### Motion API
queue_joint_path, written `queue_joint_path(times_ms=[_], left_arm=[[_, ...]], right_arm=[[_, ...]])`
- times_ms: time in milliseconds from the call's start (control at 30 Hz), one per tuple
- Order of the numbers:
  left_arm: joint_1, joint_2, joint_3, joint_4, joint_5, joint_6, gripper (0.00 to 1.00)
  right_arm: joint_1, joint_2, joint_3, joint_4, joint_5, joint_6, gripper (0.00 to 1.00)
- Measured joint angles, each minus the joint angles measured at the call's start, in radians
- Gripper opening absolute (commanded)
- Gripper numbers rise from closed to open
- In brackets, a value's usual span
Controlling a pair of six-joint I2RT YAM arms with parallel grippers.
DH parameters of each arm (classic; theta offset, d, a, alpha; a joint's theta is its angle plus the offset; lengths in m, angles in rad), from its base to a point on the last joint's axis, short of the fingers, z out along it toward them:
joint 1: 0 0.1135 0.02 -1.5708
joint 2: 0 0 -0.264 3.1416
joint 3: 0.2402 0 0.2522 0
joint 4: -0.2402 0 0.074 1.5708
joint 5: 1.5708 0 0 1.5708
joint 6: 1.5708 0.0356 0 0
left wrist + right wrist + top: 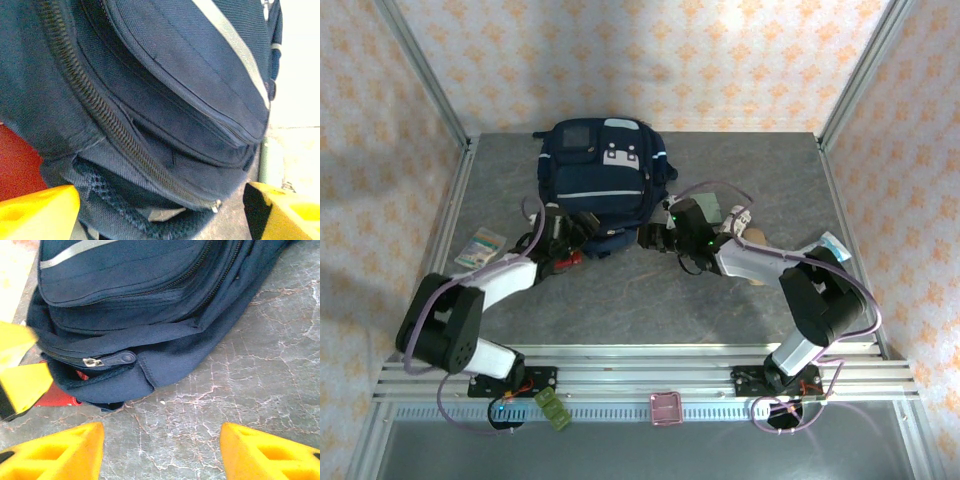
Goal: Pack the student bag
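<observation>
The student bag, navy with pale stripes and white pocket patches, lies at the back middle of the table. My left gripper is at its near left corner. In the left wrist view this gripper is open, with the bag's zipped lower edge between the yellow fingers. My right gripper is at the bag's near right corner. In the right wrist view it stands open over bare table, just short of the bag and its zipper pull.
A red object pokes out under the bag's near edge. A small packet lies left of the left arm. More small items lie behind the right arm, and another packet sits by the right wall. Metal frame posts edge the table.
</observation>
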Motion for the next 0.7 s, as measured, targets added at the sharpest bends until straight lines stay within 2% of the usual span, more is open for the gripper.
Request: queue_joint_path(times_ms=[67,133,267,333,433,700], left_arm=[[0.000,0.057,0.042,-0.002,-0.013,0.001,0.78],[0.002,0.101,0.078,-0.006,-0.014,0.005,0.68],[0.025,0.188,0.119,-0.009,0.012,0.017,0.37],[0.048,0.218,0.126,-0.005,0.046,0.019,0.18],[0.073,0.242,0.140,-0.001,0.111,0.032,0.00],[0.080,0.226,0.158,-0.027,0.180,0.073,0.00]], right_arm=[[0.005,0.000,0.000,0.002,-0.003,-0.007,0.62],[0.012,0.000,0.000,0.002,-0.008,-0.011,0.61],[0.020,0.000,0.000,0.013,-0.018,-0.014,0.61],[0.020,0.000,-0.003,0.024,-0.022,-0.014,0.60],[0.020,0.000,-0.006,0.028,-0.023,-0.014,0.60],[0.019,0.000,-0.006,0.039,-0.040,-0.014,0.59]])
